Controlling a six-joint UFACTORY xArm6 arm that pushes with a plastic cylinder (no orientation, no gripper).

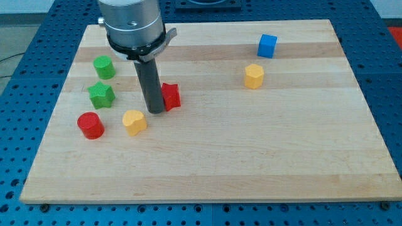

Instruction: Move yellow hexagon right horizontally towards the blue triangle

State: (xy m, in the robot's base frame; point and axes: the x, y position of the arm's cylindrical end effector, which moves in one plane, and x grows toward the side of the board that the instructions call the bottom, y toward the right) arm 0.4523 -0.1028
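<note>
Yellow block (134, 122) lower-left of my tip (155, 111), seemingly apart

I find no text, label, brand, number or sign that can be read anywhere in this view. The wooden board (251, 157) carries no marking, only its grain. The coloured blocks show plain faces. My rod (151, 85) and the grey housing (130, 25) above it bear no legible lettering. The blue perforated table (383, 75) around the board is likewise unmarked.
</note>
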